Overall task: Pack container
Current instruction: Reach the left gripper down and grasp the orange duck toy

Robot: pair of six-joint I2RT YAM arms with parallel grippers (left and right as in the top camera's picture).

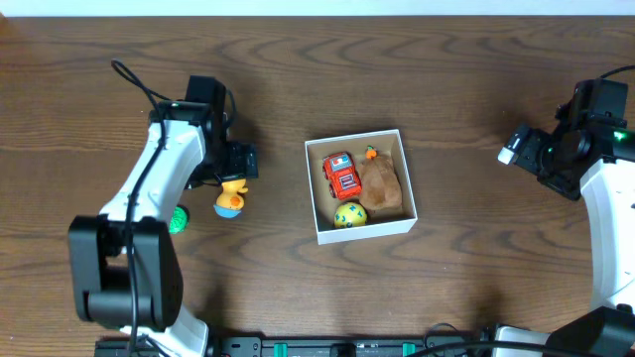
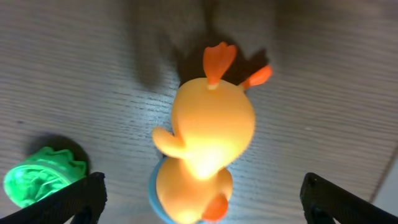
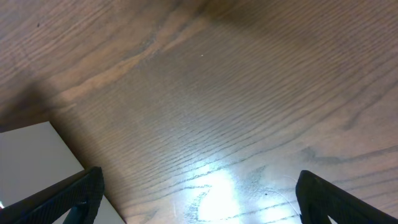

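Observation:
The container, a square white-walled box with a tan inside, sits at the table's middle. It holds a red toy car, a yellow ball, a brown piece and a small orange bit. A yellow toy duck with a blue base lies on the table left of the box. My left gripper is open right above the duck, its fingers wide on either side and not touching it. My right gripper is open and empty above bare table at the right.
A green toy lies on the table left of the duck, close to my left arm; it shows in the left wrist view. A white corner of the box shows at the lower left of the right wrist view.

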